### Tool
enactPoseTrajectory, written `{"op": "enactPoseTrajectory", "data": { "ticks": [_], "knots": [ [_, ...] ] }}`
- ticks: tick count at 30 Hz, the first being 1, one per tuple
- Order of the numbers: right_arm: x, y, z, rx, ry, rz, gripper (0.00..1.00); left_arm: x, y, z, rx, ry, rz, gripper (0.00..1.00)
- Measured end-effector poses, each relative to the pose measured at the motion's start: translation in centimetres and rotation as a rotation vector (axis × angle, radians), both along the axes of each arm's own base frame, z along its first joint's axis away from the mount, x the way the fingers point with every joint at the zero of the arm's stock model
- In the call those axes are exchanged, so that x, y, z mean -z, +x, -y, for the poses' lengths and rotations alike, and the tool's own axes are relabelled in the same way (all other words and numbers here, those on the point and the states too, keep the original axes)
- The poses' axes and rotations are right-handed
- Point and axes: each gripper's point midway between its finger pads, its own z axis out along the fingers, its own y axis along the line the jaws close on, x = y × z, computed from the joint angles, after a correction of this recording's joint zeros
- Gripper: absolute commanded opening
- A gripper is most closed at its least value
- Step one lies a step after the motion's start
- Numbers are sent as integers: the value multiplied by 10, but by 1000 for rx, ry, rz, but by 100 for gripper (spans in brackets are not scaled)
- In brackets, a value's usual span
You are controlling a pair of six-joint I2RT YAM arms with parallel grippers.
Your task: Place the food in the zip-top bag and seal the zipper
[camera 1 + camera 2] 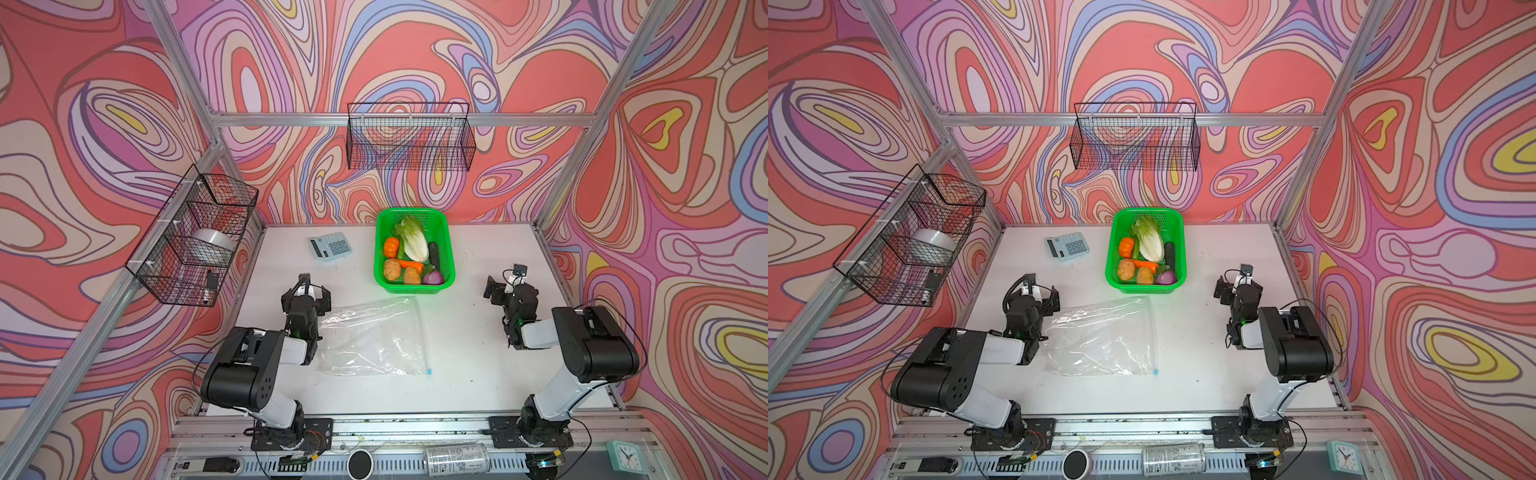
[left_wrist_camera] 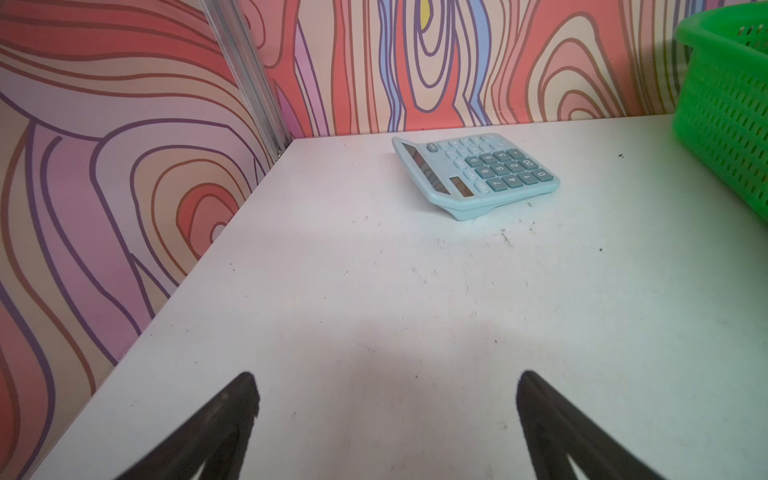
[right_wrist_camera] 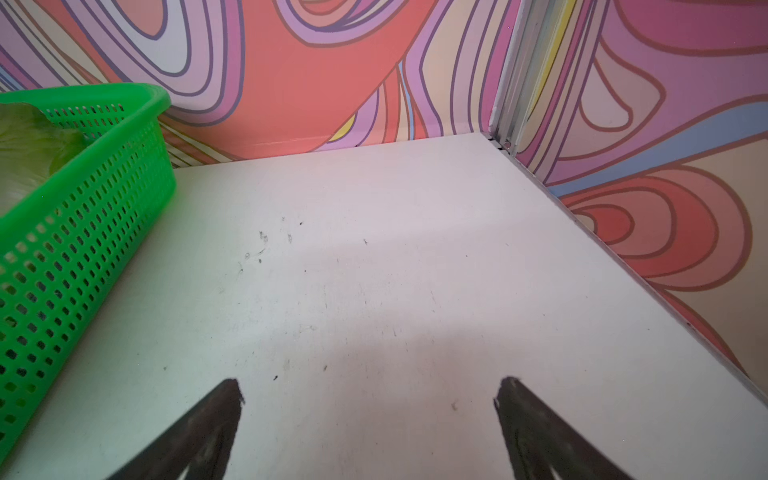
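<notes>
While left tool (image 2: 386, 386) and right tool (image 3: 370, 390) gape, food (image 1: 412, 249) in basket (image 1: 449, 253), bag (image 1: 374, 336) flat

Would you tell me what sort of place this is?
Most likely a robot test cell, not a home: a left arm and right arm bolted to a rail by a white table, an aluminium frame with swirl-printed walls, and toy vegetables in a green basket.

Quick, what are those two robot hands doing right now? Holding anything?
Left hand: open, holding nothing.
Right hand: open, holding nothing.
</notes>
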Motion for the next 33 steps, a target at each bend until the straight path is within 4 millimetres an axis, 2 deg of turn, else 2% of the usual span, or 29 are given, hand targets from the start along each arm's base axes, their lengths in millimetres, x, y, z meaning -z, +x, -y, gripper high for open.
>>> {"op": "enactPoseTrajectory", "data": {
  "ticks": [33],
  "knots": [
    [0, 0, 0, -1, -3, 0, 98, 7, -2, -2, -3, 2, -29, 100]
  ]
}}
